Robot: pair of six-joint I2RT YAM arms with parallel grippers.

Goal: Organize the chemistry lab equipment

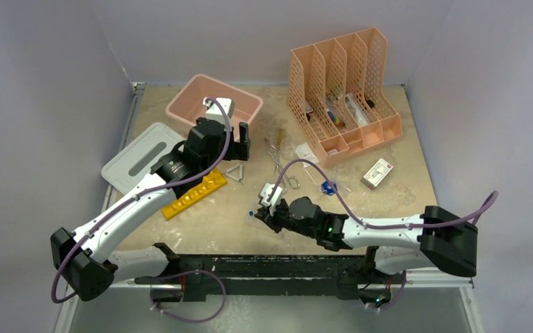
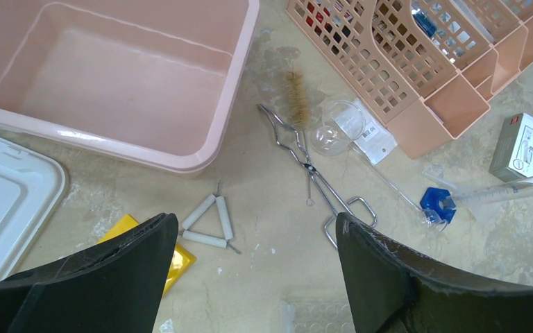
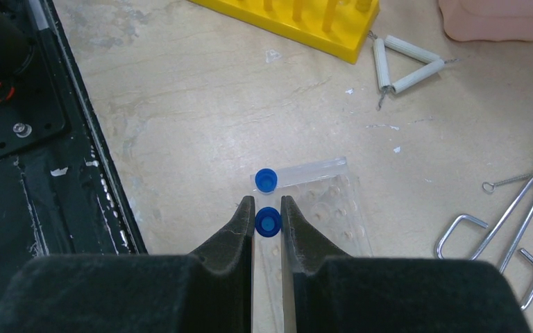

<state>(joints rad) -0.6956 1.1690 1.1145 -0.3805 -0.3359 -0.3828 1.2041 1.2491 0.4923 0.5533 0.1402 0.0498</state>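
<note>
- Right claw (image 3: 267, 201) clamped on vial (image 3: 268, 222), cap facing the wrist camera.
- Second vial (image 3: 298, 173) lies at tray's (image 3: 340, 211) 12 o'clock edge, axis 9–3, cap at 9.
- Left claw (image 2: 253, 225) apart; tongs (image 2: 305, 163) at its 1 o'clock.

2 arms are seen, each built of white shells between black joint housings. Along the left arm (image 1: 128, 211) and the right arm (image 1: 388, 241) a lilac cable (image 1: 416, 225) is run in loose loops. A white camera block (image 1: 218, 109) is mounted at each wrist, and a small green light (image 1: 330, 226) is shown on the right arm. The left gripper (image 2: 253, 229) and right gripper (image 3: 267, 202) are each fitted with 2 broad matt black fingers (image 2: 111, 277), scuffed pale at the edges. Both bases are bolted to a black rail (image 1: 264, 266).
</note>
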